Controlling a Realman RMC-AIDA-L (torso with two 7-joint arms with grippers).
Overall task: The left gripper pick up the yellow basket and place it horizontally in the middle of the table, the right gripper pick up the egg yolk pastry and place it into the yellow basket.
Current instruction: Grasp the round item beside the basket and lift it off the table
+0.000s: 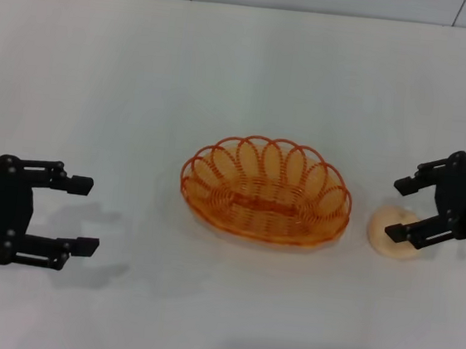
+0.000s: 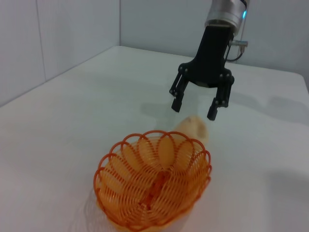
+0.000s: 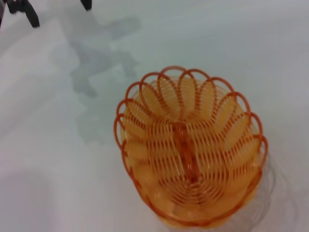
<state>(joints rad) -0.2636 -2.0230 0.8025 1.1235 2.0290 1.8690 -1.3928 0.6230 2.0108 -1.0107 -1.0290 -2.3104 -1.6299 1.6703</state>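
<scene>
Yellow basket (image 1: 266, 191) holds nothing; egg yolk pastry (image 1: 390, 238) lies beside it.

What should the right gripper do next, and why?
Probably lower and close on the egg yolk pastry: the right gripper is open above it, the yellow basket already sits mid-table, empty, and the left gripper is open, clear of it.

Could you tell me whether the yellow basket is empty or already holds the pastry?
Empty. The yellow basket shows only bare wire inside; the egg yolk pastry lies on the table beside it, under the open right gripper.
</scene>
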